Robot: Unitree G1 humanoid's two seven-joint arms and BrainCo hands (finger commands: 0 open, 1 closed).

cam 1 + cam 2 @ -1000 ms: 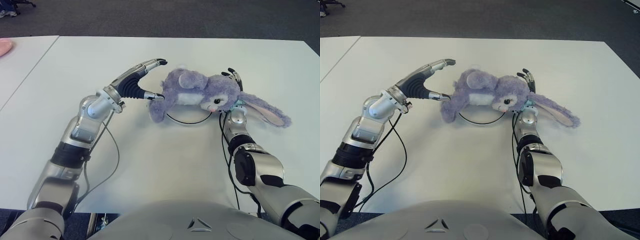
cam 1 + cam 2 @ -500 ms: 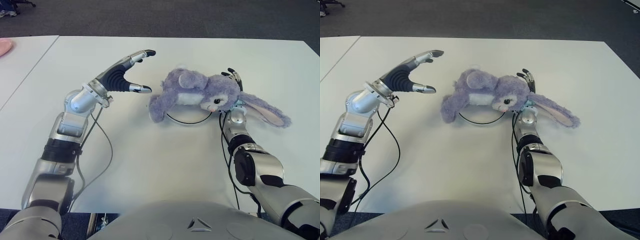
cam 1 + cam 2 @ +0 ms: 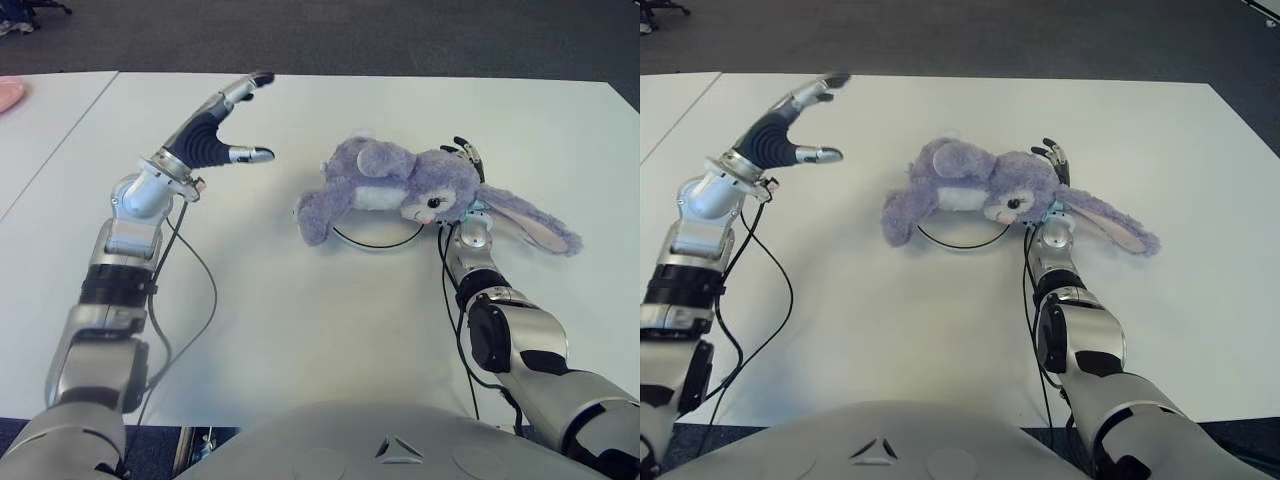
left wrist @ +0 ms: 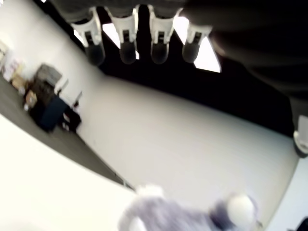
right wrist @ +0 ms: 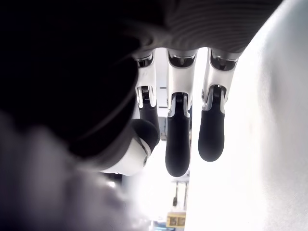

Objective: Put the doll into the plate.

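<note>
White table runs wide; its far edge meets dark carpet, its right edge shows near the upper right corner. A seam on the left splits off a second white tabletop, with a bit of something pink at that top's left edge. Bare surface lies in front of the doll and out to the left.

Doll: purple plush rabbit, lying on its side right of centre, one long ear stretched toward the right edge. Beneath it a thin dark ring shows, possibly the plate's rim; cannot tell for sure.

Left hand: raised over the table, well apart from the doll, fingers straight and spread, thumb out, holding nothing.

Right hand: behind the doll's head, mostly hidden; fingertips poke up past the plush. Right wrist view shows fingers extended side by side, blurred plush close against the palm. Not closed around the doll.
</note>
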